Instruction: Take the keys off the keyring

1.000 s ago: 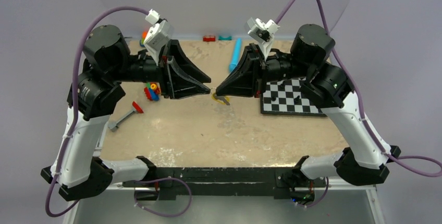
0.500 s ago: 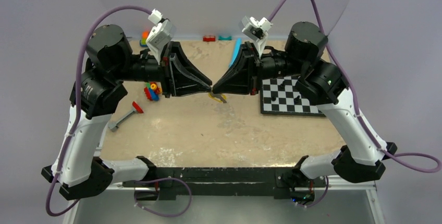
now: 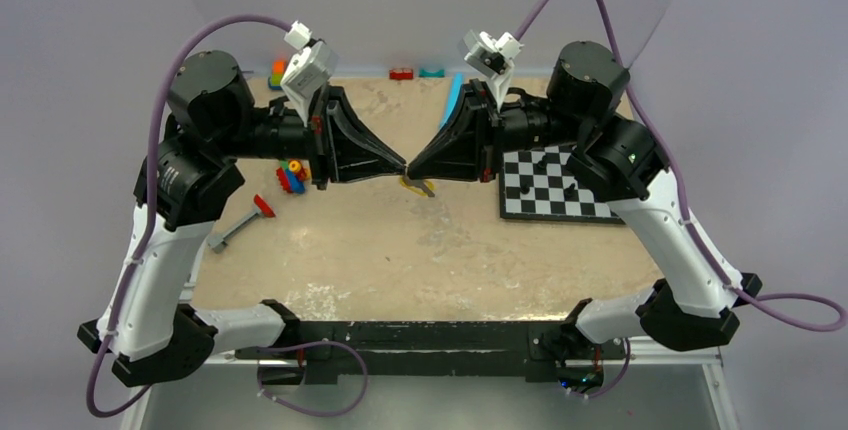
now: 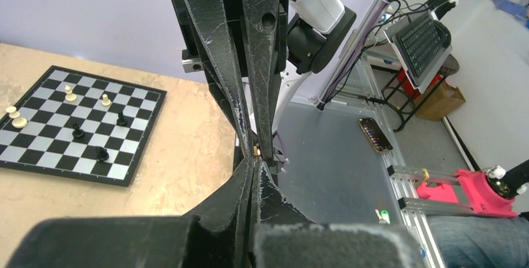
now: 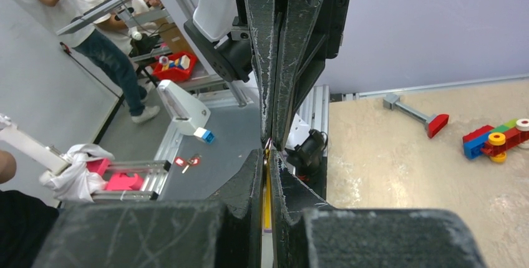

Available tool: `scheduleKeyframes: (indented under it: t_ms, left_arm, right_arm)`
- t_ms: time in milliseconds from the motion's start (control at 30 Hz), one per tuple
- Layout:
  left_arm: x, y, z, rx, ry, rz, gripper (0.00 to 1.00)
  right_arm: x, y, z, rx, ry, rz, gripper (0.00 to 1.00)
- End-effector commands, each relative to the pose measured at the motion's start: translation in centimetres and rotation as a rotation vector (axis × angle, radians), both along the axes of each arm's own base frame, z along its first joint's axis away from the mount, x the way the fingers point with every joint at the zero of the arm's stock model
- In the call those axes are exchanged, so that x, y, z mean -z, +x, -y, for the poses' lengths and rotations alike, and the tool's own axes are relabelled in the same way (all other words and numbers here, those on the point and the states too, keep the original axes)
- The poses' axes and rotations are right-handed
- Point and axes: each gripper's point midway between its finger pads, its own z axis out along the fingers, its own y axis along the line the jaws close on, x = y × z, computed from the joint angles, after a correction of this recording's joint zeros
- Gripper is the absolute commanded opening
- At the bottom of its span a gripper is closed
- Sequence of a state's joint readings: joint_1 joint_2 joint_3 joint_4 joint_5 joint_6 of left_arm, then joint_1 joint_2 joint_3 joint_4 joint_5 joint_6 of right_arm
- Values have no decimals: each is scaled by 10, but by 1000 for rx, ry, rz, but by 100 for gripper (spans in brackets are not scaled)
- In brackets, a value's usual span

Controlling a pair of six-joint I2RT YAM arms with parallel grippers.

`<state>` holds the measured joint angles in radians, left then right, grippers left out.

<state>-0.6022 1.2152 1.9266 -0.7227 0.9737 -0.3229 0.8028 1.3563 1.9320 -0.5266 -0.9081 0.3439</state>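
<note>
Above the middle of the table my two grippers meet tip to tip. My right gripper (image 3: 413, 164) (image 5: 268, 153) is shut on a key (image 5: 267, 199), whose yellow head shows edge-on between its fingers. A thin loop of the keyring (image 5: 267, 144) sticks out past its tips into my left gripper (image 3: 402, 164) (image 4: 256, 161), which is shut on it. A speck of yellow key (image 4: 256, 151) shows at the meeting point. Just below the tips a yellow and grey piece (image 3: 418, 186) is visible; I cannot tell whether it hangs or lies on the table.
A chessboard (image 3: 590, 212) with a few pieces lies at the right. A light-blue cylinder (image 3: 452, 102) lies behind the right gripper. Multicoloured toy blocks (image 3: 291, 175) and a red-headed grey toy hammer (image 3: 240, 222) lie at the left. Small bricks (image 3: 402, 74) sit along the back edge.
The left gripper's jaws have closed at the right gripper's tips. Both grippers have barely moved over the last second and are now still.
</note>
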Motion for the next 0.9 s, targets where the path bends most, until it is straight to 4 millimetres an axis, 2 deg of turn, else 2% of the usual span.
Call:
scheduleKeyframes:
  t_ms: [0,67,233,367,533,867]
  left_arm:
    - [-5,-1,-3,-21,-22,19,0]
    - [-5,-1,-4,-23,-32,23,0]
    - [-4,0,-4,-40,-51,20,0]
    - [-7,-2,-5,-38,-72,21,0]
    - [-11,-2,-6,-54,-95,29,0]
    - [-22,3,-10,-125,-181,36,0]
  right_arm:
    - [-19,-4,2,-6,54,36,0]
    - [-19,-2,2,3,56,34,1]
    - [-21,1,1,26,66,26,35]
    - [-23,2,2,37,75,23,48]
    - [-24,2,3,48,83,25,47]
    - [-23,-1,11,83,105,24,35]
